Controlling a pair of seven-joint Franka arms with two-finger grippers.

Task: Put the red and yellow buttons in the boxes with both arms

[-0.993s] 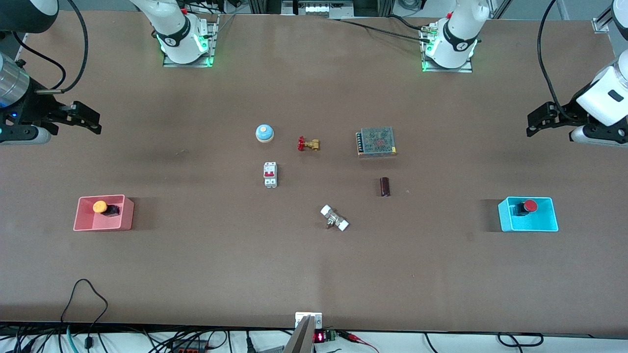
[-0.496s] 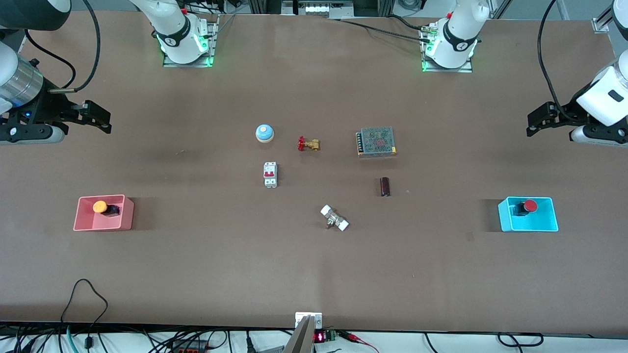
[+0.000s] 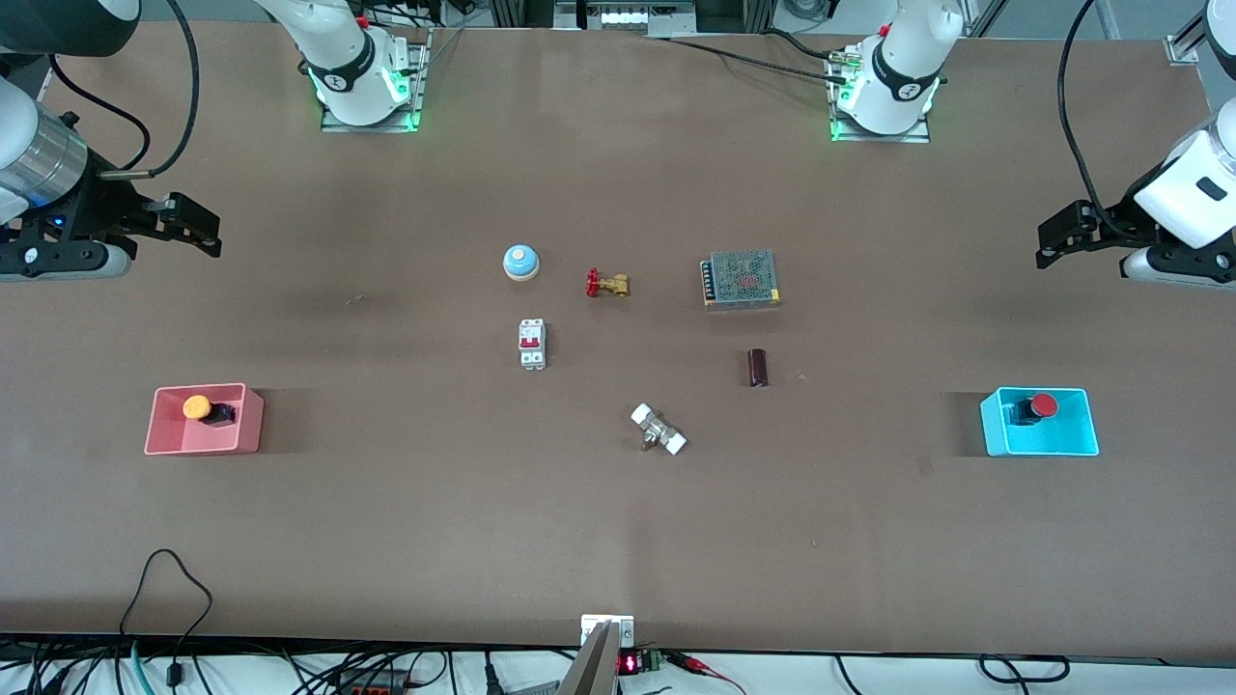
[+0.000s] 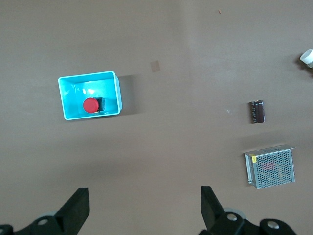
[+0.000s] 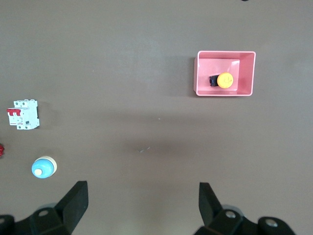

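Observation:
The yellow button (image 3: 198,407) lies in the pink-red box (image 3: 164,439) toward the right arm's end of the table. The red button (image 3: 1043,405) lies in the cyan-blue box (image 3: 1074,440) toward the left arm's end. My right gripper (image 3: 193,227) is open and empty, up in the air over bare table; its wrist view shows the box (image 5: 247,73), the yellow button (image 5: 225,80) and the spread jaws of the gripper (image 5: 143,192). My left gripper (image 3: 1057,236) is open and empty, up over bare table; its wrist view shows the box (image 4: 66,105), the red button (image 4: 89,105) and the gripper (image 4: 145,196).
In the table's middle lie a blue-and-white bell (image 3: 520,262), a red-handled brass valve (image 3: 606,284), a white circuit breaker (image 3: 532,344), a mesh-covered power supply (image 3: 741,279), a dark cylinder (image 3: 758,368) and a white-ended fitting (image 3: 659,430).
My right gripper has drifted a little toward the table's middle and slightly up. The left arm and both buttons have not moved.

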